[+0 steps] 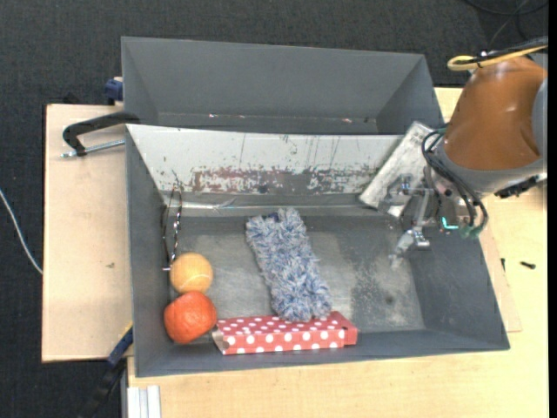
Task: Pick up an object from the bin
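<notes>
Bin, approach step, nothing lifted: gripper at centre right above bare floor, whether wide or narrow cannot be told; nearest candidate the blue-grey shaggy cloth at centre, well apart; next move probably calls for shifting left, then descending.

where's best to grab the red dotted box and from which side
Likely its right end, from above, across the narrow width. The red dotted box lies flat along the near wall of the bin; the orange ball crowds its left end and the blue fluffy mop head meets its middle, leaving the right end clearest.
</notes>
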`<act>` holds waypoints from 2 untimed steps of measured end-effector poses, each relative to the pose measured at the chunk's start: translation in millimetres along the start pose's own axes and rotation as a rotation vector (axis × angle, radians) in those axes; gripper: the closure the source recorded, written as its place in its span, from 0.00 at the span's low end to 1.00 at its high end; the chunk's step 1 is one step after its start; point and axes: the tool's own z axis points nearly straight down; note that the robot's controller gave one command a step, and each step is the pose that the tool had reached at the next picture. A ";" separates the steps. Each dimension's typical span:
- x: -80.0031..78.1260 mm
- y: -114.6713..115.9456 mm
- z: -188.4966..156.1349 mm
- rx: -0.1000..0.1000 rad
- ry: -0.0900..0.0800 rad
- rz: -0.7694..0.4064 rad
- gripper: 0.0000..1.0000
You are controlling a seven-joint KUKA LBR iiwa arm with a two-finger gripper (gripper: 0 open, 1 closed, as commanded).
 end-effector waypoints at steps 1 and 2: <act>-1.8 0.2 -4.4 0.001 -0.008 -0.001 0.00; -23.5 66.7 99.3 0.003 -0.012 -0.163 1.00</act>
